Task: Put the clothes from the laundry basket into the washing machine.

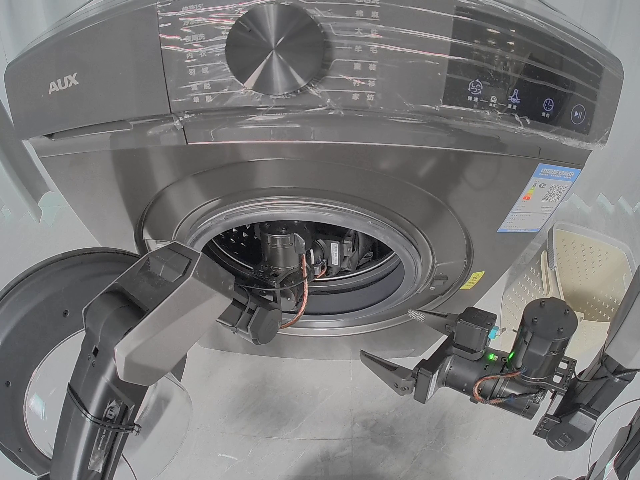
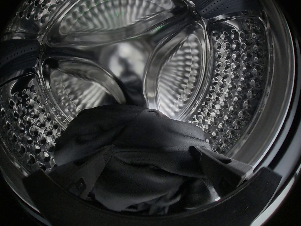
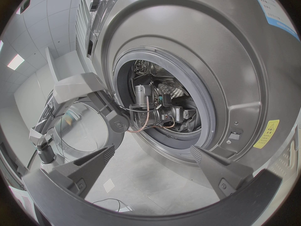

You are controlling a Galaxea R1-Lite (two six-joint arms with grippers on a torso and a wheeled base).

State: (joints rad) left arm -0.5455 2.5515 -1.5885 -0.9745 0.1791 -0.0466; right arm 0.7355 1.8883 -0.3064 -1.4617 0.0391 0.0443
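Clothes of dark fabric lie in one heap at the bottom of the drum of the single washing machine, whose one round door stands wide open on the robot's left. How many garments make up the heap cannot be told (the folds run together in the dim light).

Two arms are in play. The left arm passes through the door opening with its wrist inside the drum. The left tool sits low over the heap, its two fingers spread apart, with cloth beyond and between them and both tips in view. Whether the fabric touches the fingers is hard to make out.

The right arm is bent low outside the machine, to the right of the opening. The right tool hangs above the grey floor, its two fingers wide apart with nothing between them, pointing to the robot's left.

One cream laundry basket stands beside the machine's right flank, its lower part hidden behind the right arm. One large dial sits on the control panel under clear film.
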